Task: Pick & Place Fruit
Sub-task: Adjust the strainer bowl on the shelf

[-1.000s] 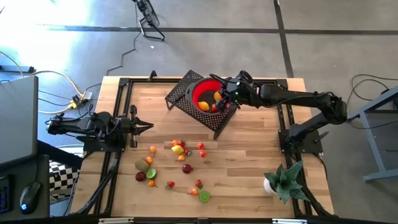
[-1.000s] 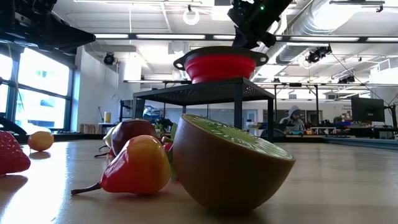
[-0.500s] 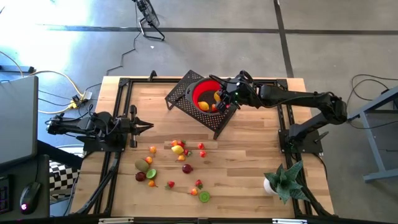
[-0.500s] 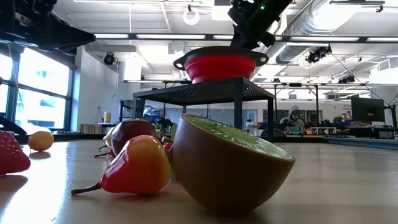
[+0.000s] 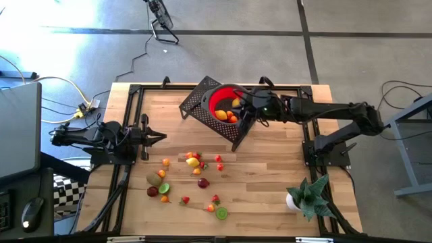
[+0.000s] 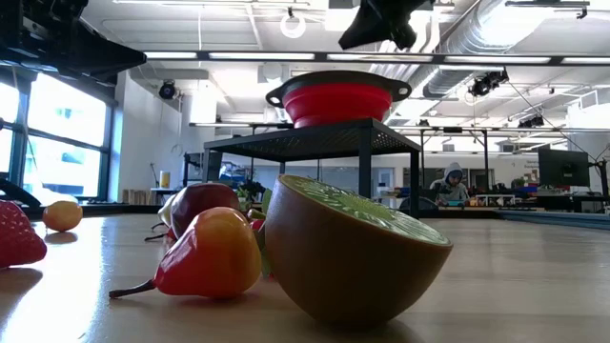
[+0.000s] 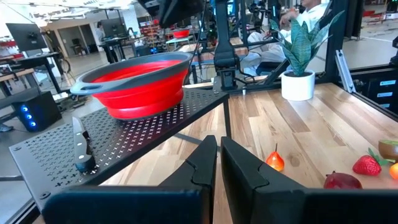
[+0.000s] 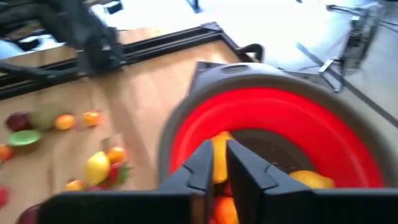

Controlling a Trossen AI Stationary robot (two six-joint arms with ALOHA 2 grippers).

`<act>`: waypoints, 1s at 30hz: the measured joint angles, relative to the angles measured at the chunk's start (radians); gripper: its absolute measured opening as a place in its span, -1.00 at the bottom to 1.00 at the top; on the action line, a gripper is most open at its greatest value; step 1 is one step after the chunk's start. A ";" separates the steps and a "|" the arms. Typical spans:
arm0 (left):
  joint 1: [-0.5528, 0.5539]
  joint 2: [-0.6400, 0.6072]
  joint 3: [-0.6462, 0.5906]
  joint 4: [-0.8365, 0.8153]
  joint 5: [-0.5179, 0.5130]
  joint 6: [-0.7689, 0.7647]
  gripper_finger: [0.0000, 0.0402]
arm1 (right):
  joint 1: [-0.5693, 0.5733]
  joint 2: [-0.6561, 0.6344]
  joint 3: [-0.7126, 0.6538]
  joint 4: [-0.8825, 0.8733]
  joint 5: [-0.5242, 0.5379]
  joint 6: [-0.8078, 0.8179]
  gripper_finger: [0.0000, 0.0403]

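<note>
A red bowl [image 5: 219, 101] with a grey rim stands on a black perforated stand [image 5: 197, 101] at the table's far middle. Some fruit [image 5: 228, 113], yellow and orange, lies in it [image 8: 311, 180]. Several more small fruits [image 5: 194, 162] lie scattered on the near half of the table, among them a green half fruit [image 6: 353, 252] and a red-yellow one [image 6: 210, 252]. My right gripper [image 5: 246, 113] hangs shut above the bowl's right rim [image 8: 221, 165], with nothing between its fingers. My left gripper [image 5: 160, 137] rests shut at the table's left [image 7: 219, 155], pointing level.
A spiky green plant in a white pot [image 5: 305, 196] stands at the near right corner. Black rails [image 5: 128, 101] frame the table's sides. The stand's legs [image 6: 365, 171] raise the bowl above the wood. Bare wood lies between the stand and the fruit.
My right gripper has risen from just over the bowl's rim and moved a little toward the table's near edge, tipping less steeply down. The bowl, the stand and the fruit on the table have kept still.
</note>
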State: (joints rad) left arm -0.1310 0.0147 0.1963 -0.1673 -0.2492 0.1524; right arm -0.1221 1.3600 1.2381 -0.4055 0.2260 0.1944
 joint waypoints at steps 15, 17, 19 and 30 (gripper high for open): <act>0.000 0.000 0.000 0.000 0.000 0.000 -0.90 | 0.173 -0.001 0.000 -0.009 -0.072 0.101 -0.98; 0.000 0.000 0.000 0.000 0.000 0.000 -0.90 | 0.205 -0.001 0.000 -0.009 -0.045 0.116 -0.98; 0.000 0.000 0.000 0.000 0.000 -0.001 -0.90 | 0.235 -0.001 0.000 -0.009 -0.021 0.123 -0.98; 0.000 0.000 0.000 0.000 0.000 -0.001 -0.90 | 0.353 0.006 0.000 0.033 0.084 0.162 -0.98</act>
State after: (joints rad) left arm -0.1313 0.0147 0.1963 -0.1673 -0.2490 0.1516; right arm 0.2305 1.3659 1.2377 -0.3723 0.3096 0.3566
